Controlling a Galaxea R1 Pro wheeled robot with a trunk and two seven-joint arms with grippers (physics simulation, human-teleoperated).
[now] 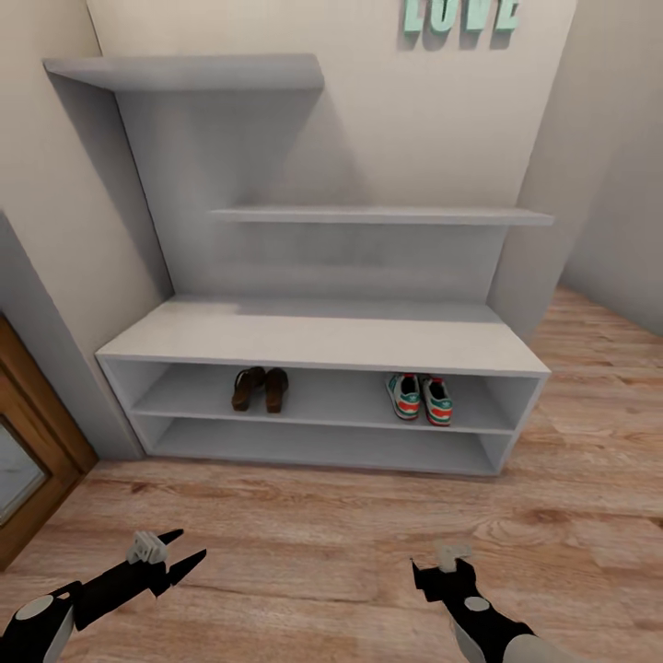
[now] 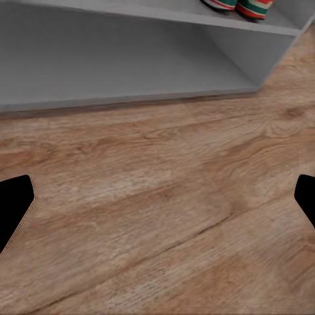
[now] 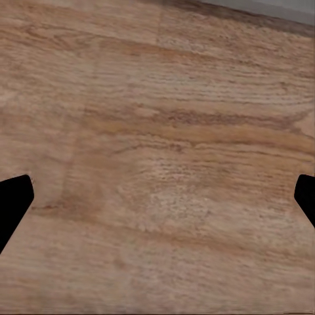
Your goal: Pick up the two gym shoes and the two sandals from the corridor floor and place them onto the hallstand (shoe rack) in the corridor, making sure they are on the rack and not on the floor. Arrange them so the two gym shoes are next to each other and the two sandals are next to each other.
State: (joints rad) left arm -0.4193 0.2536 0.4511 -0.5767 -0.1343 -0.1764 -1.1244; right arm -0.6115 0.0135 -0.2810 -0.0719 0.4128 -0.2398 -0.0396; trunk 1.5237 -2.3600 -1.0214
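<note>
The light-grey hallstand [image 1: 322,333] stands against the wall ahead. On the upper of its two low shelves, the two dark-brown sandals [image 1: 260,388] lie side by side at the left. The two white gym shoes [image 1: 420,397] sit together at the right, and their heels also show in the left wrist view [image 2: 239,6]. My left gripper [image 1: 177,551] hangs open over the wood floor [image 1: 331,543] in front of the rack, holding nothing. My right gripper [image 1: 444,560] is open and empty too, low above the planks [image 3: 157,144].
A wooden door frame [image 1: 37,433] stands at the left edge. Two stepped wall shelves [image 1: 378,215] rise above the bench. Teal letters [image 1: 460,17] hang on the wall. The corridor floor continues to the right of the rack [image 1: 599,387].
</note>
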